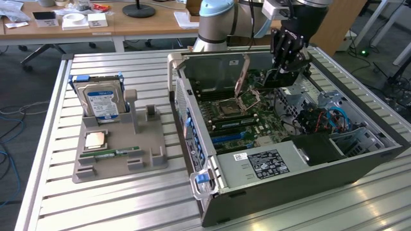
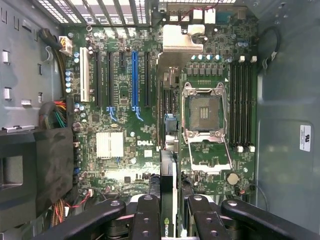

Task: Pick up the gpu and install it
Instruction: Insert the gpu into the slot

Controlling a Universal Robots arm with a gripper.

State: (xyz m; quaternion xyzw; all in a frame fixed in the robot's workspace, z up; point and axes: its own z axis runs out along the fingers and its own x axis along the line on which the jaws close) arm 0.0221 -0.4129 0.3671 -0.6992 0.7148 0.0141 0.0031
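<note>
1. I have the gripper [image 1: 286, 67] hanging over the far part of the open computer case [image 1: 308, 187], pointed down into it.
2. The jaws are clenched on the gpu [image 2: 168, 175]. In the wrist view the card sits edge-on between the black fingers [image 2: 147, 215], one pressing each flat side, with a green logo on the edge nearest the camera.
3. The gpu is held upright above the motherboard [image 1: 257, 118], inside the case walls. In the exterior view it is to the right of the processor socket [image 1: 228, 107] and farther back.
4. I cannot tell whether the card's lower edge touches the board.
5. The wrist view shows a long blue slot [image 2: 135, 80] with black slots on either side. The gpu is not seated in it. The card lines up nearer the socket than the blue slot.
6. The case lies on its side on the slatted metal table [image 1: 96, 207], open side up, on the exterior view's right.
7. On the exterior view's left, just beside the case, is a grey holder [image 1: 112, 166].
8. A hard drive [image 1: 99, 101] with a blue label stands upright at the holder's far end.
9. A processor chip [image 1: 96, 139] lies flat on the holder, nearer than the drive. A green memory stick [image 1: 119, 152] lies flat, nearer again.
10. Beyond the table are wooden desks [image 1: 147, 26] with small items on them.
</note>
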